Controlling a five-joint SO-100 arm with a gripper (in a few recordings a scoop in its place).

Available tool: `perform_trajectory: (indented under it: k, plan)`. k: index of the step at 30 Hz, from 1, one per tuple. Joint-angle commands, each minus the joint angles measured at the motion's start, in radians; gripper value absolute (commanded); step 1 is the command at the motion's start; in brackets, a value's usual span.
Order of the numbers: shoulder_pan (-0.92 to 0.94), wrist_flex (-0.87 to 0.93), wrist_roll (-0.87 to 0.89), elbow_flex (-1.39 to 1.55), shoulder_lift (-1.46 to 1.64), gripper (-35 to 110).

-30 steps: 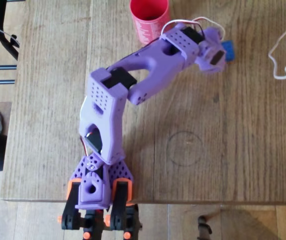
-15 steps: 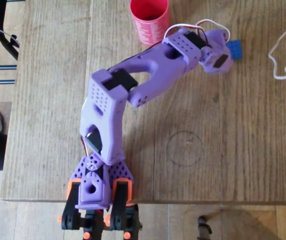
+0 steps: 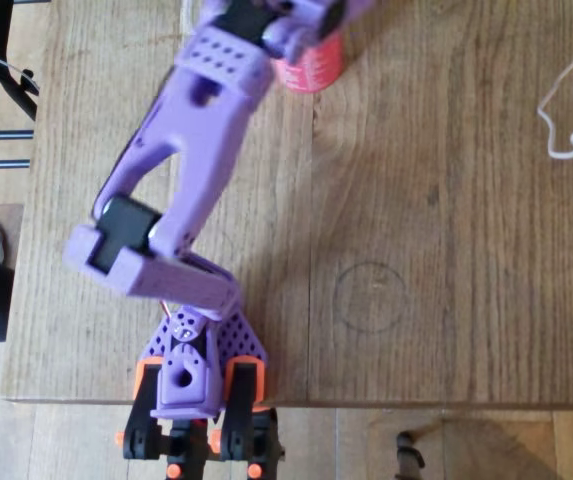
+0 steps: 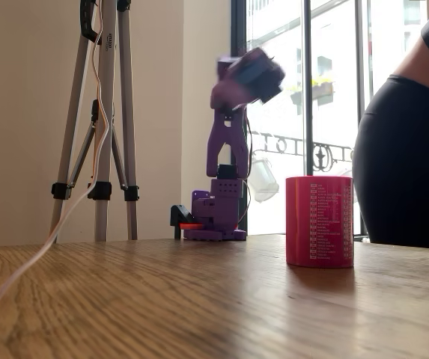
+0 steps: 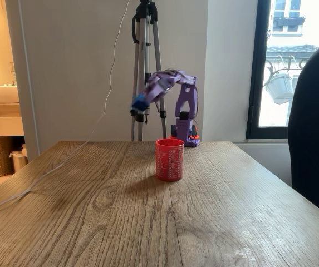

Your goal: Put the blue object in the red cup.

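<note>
Pincer: gripper (image 5: pixel 141 102) hung blurred in mid-air, raised above table level and left of the cup in a fixed view; looked clamped on a small blue piece at its tip, jaws too smeared to judge their gap.
Blue object: blue object (image 5: pixel 138 104) sat at the gripper's tip, off the table, higher than the cup's rim and not yet over its mouth.
Table: wooden table (image 5: pixel 148 222) ran bare in the foreground.
Cable: white cable (image 5: pixel 53 169) trailed along the table's left side.
Red cup: red cup (image 5: pixel 170 160) stood upright near mid-table; partly covered by the purple arm in the overhead view (image 3: pixel 314 68).
Arm base: arm base (image 5: pixel 185 132) was fixed at the far edge, behind the cup.
Tripod: tripod (image 5: pixel 145 67) stood beyond the table, against the wall.
Step in hand: carry, judged; piece lifted, drop not yet made.
Next move: called for bringing the tip across until centred above the open mouth, then lowering a little and parting the jaws; small piece, wide mouth, so little room for a miss.
Change from half a second back: in the overhead view, blue piece gone from the table right of the cup; arm reared up from its low reach and swung across the cup.
</note>
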Motion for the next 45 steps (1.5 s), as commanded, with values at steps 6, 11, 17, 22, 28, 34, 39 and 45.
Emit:
perform_trajectory:
  k: [6, 11, 17, 22, 28, 34, 39, 45]
  plan:
    - [-0.207, 0.186, 0.011, 0.186, 0.272, 1]
    - [-0.261, 0.225, 0.043, 0.198, 0.206, 1]
    - [-0.265, 0.225, 0.066, 0.176, 0.120, 1]
    - [-0.230, 0.152, 0.069, 0.167, 0.026, 1]
    - [-0.199, 0.092, 0.067, 0.132, -0.054, 1]
    - [-0.183, 0.089, 0.066, 0.126, -0.060, 1]
    - [-0.169, 0.115, 0.067, 0.110, -0.075, 18]
    - [-0.152, 0.124, 0.066, 0.098, -0.075, 34]
